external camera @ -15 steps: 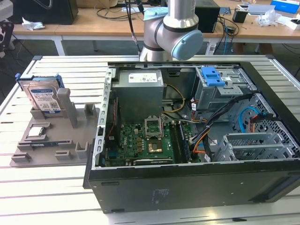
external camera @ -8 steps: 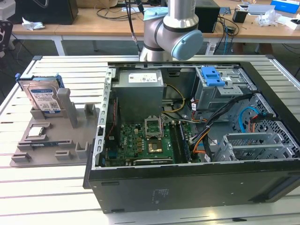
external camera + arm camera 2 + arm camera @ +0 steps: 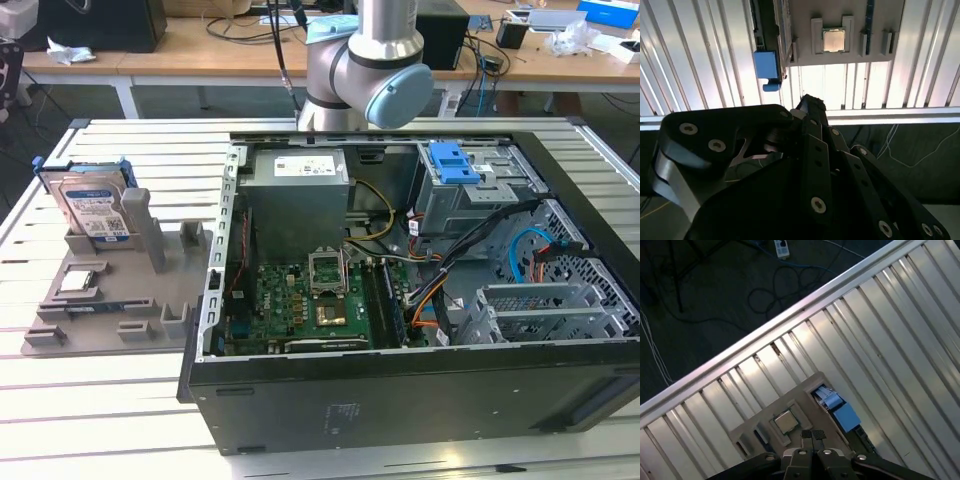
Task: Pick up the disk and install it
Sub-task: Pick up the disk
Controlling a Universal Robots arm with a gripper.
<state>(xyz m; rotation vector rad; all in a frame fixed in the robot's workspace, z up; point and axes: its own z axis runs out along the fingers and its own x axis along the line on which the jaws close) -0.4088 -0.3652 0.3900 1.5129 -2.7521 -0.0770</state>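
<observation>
Find the disk [image 3: 95, 205] upright in the grey rack [image 3: 160, 300], at nine o'clock from the open computer case [image 3: 400, 400] in the exterior view. Note the gripper [image 3: 813, 436] above that rack, pads pressed together, empty. Best lined up squarely over the disk's top edge. Underneath, a slatted metal table [image 3: 100, 420]; at twelve o'clock, cluttered wooden desks [image 3: 120, 62].

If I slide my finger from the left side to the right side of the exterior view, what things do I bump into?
the disk → the grey power supply box → the blue drive-bay clip → the silver metal cage
</observation>
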